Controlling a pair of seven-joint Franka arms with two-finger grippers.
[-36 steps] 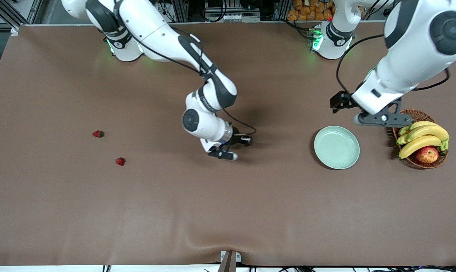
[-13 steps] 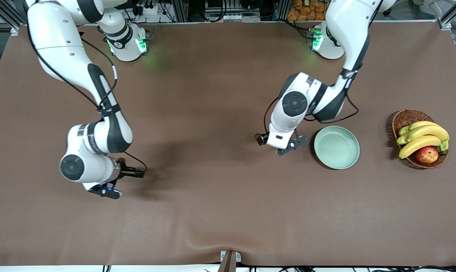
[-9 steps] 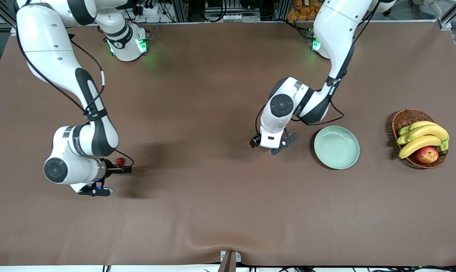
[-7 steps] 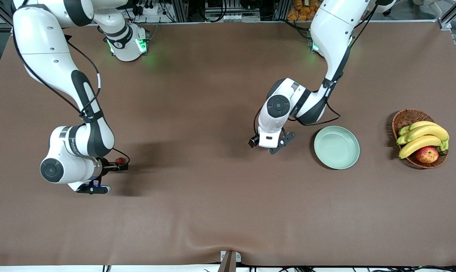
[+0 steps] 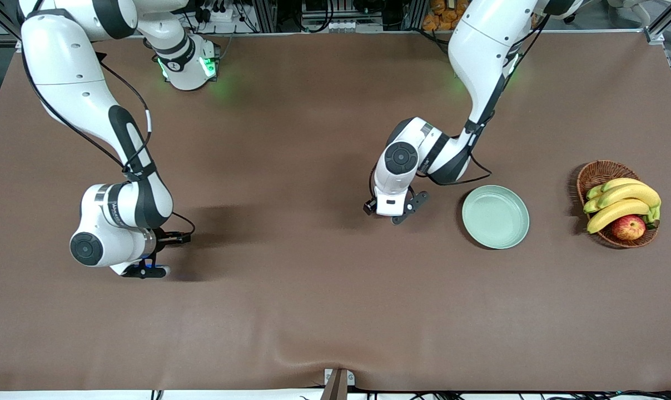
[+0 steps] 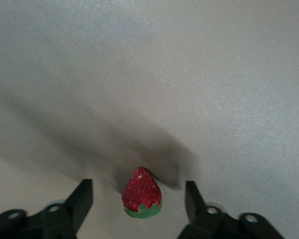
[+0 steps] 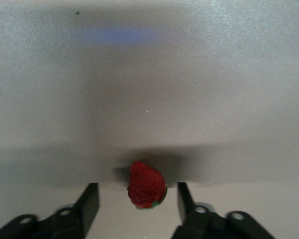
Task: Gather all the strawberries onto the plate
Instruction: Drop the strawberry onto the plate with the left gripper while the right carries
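Plate [image 5: 495, 216]: empty; nothing collected.
Left gripper [image 6: 138, 201]: low beside the plate, jaws apart astride a strawberry [image 6: 142, 199], not gripping.
Right gripper [image 7: 138, 199]: low at the right arm's end, jaws apart astride another strawberry [image 7: 147, 183].
Third strawberry: unseen.
Remaining: all.

From my seat, the right gripper [image 5: 152, 261] is down low over the brown table [image 5: 313, 311] at roughly 3 o'clock, its wrist blocking whatever's under it. The left gripper [image 5: 397, 214] hangs low just past centre, with the mint plate [image 5: 495, 218] sitting bare at its 9 o'clock, close by. Further out at 9 o'clock is the wicker basket [image 5: 602, 166] with bananas [image 5: 624, 203] and an apple [image 5: 628, 227]
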